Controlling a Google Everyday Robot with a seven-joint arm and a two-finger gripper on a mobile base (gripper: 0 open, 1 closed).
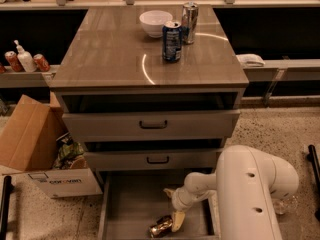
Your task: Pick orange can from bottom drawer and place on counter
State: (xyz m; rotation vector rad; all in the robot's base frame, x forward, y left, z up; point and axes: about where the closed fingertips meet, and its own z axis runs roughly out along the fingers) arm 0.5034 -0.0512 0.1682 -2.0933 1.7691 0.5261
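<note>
The orange can (161,226) lies on its side on the grey floor of the open bottom drawer (130,209), near its front edge. My gripper (171,207) reaches down into the drawer from the white arm on the right. It is open, and its lower finger (178,219) is right beside the can on the can's right. The can is not between the fingers. The counter (110,54) is the glossy grey-brown top of the cabinet above.
On the counter stand a white bowl (155,22), a dark blue can (172,41) and a silver can (189,15). An open cardboard box (35,149) sits left of the cabinet. A side shelf on the left holds red cans (41,62). The two upper drawers are slightly open.
</note>
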